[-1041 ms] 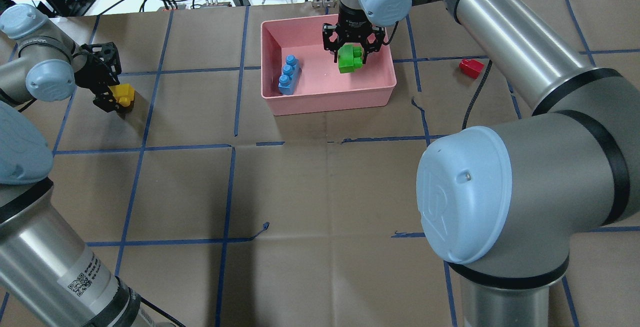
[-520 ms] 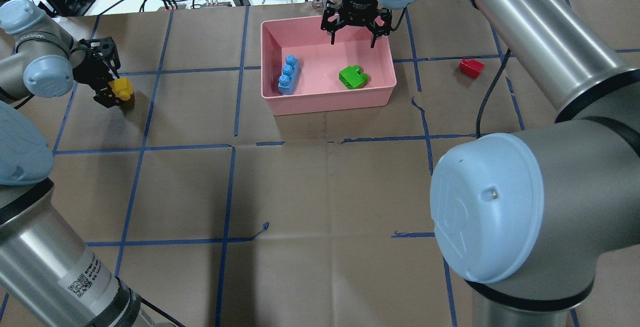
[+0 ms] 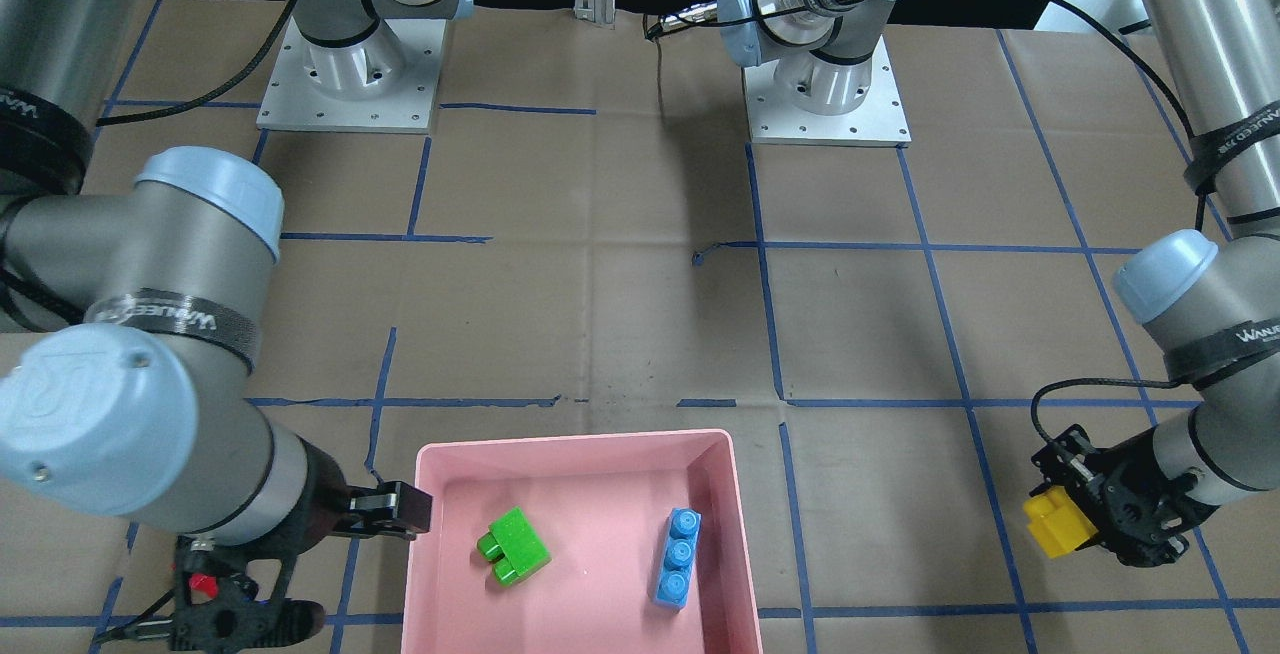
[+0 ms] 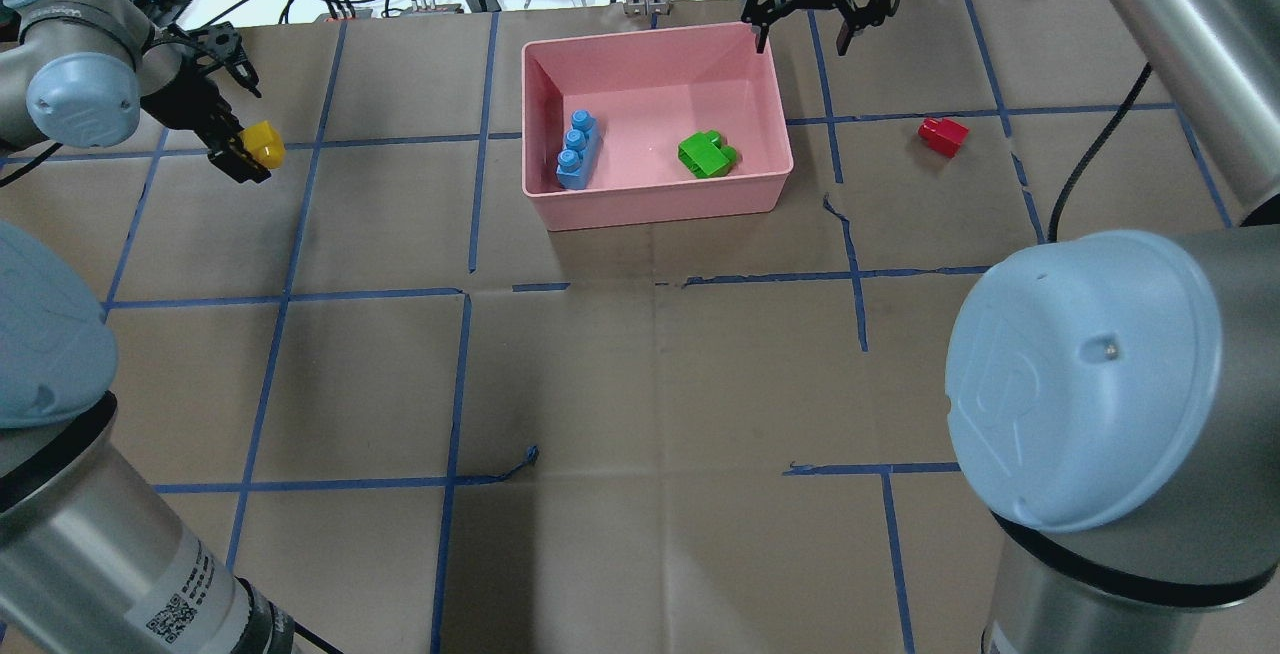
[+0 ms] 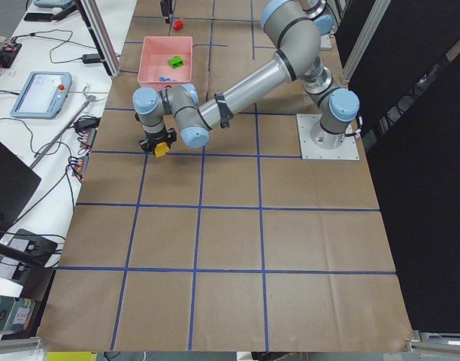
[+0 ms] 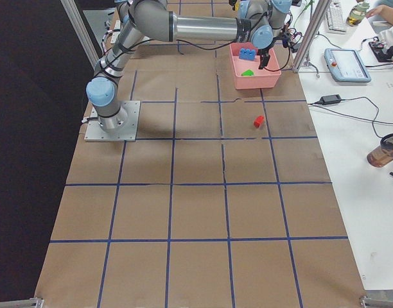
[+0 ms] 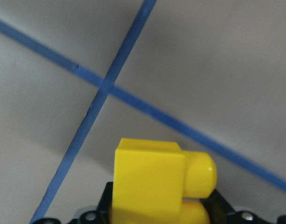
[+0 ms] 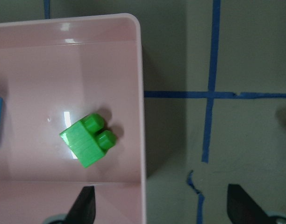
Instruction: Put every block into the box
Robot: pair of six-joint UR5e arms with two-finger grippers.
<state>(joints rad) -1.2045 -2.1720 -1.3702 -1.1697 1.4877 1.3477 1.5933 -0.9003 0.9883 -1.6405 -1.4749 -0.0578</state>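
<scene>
I record the left gripper (image 4: 243, 142) clamped on the yellow block (image 4: 264, 142), with its fingers pointing almost straight down. The right gripper (image 4: 803, 32) points downward, jaws spread wide and empty, its arm stretched far forward.

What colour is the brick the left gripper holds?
Yellow; the brick shows best in the left wrist-mounted view.

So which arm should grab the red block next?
The right arm. Its claw is open and empty, by the corner of the box on the same side as the red block. The left claw is shut on the yellow block, far over on the box's other side.
</scene>
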